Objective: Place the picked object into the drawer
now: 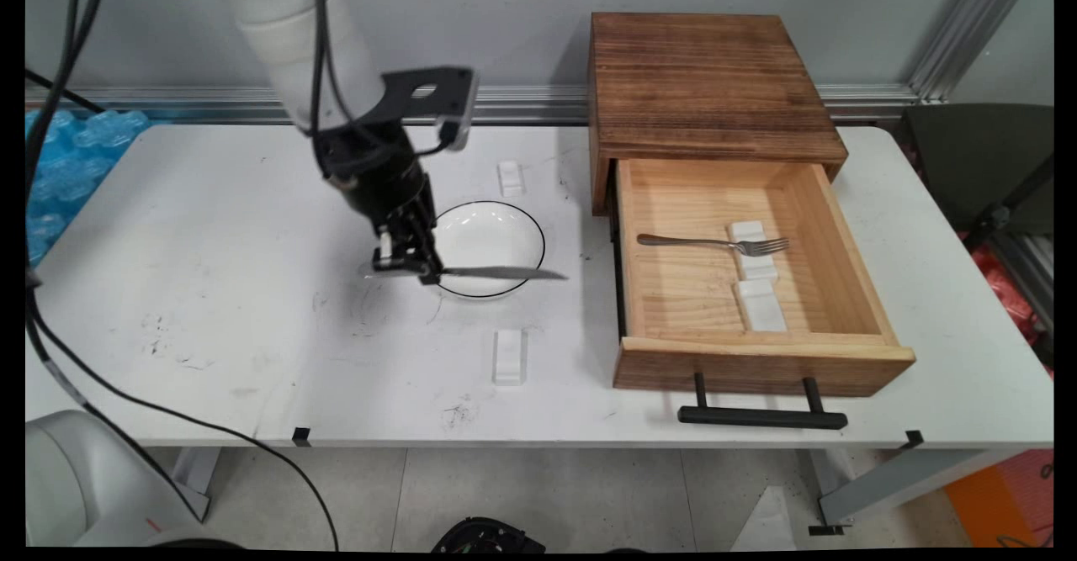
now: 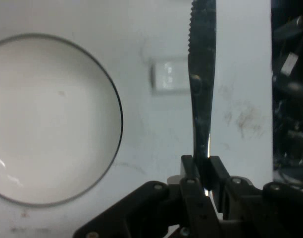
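Pinching a table knife (image 1: 496, 273) by its handle, the gripper (image 1: 410, 265) hangs low over the worktop (image 1: 210, 292); the blade runs level toward the open drawer (image 1: 757, 351), crossing the near rim of the white bowl (image 1: 488, 237). Farther right, a fork (image 1: 715, 244) lies inside the drawer.

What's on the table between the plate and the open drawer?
Nothing rests there: in the main view the table between plate and drawer is bare. Only the tip of the knife, held in the gripper, reaches over that stretch.
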You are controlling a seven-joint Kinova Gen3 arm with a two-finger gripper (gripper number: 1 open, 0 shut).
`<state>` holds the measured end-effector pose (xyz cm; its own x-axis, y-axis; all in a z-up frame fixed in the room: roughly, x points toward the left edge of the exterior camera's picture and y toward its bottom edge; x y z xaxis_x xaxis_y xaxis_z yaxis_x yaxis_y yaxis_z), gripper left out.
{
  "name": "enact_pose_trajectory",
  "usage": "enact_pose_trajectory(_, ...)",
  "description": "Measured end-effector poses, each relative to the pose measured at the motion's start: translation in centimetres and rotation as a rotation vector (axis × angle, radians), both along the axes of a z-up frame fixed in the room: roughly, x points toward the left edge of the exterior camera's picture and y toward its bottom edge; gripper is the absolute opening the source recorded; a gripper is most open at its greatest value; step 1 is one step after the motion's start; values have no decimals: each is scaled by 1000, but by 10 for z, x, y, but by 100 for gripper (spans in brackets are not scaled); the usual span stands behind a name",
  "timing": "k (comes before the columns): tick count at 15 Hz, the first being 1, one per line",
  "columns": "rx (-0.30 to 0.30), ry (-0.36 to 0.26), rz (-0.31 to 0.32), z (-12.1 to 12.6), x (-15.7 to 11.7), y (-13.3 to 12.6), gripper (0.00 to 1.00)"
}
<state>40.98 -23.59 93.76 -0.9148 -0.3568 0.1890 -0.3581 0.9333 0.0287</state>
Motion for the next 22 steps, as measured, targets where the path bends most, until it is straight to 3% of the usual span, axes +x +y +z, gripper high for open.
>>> enact_pose_trajectory(4, -17, 60, 54, 26, -45, -23, 0)
enact_pose_trajectory(9, -40, 128, 78, 26, -111, -59, 0)
enact_pose_trajectory(14, -70, 163, 30, -7, -189, -95, 0)
enact_pose_trajectory(22, -98, 155, -39, -58, -254, -135, 0)
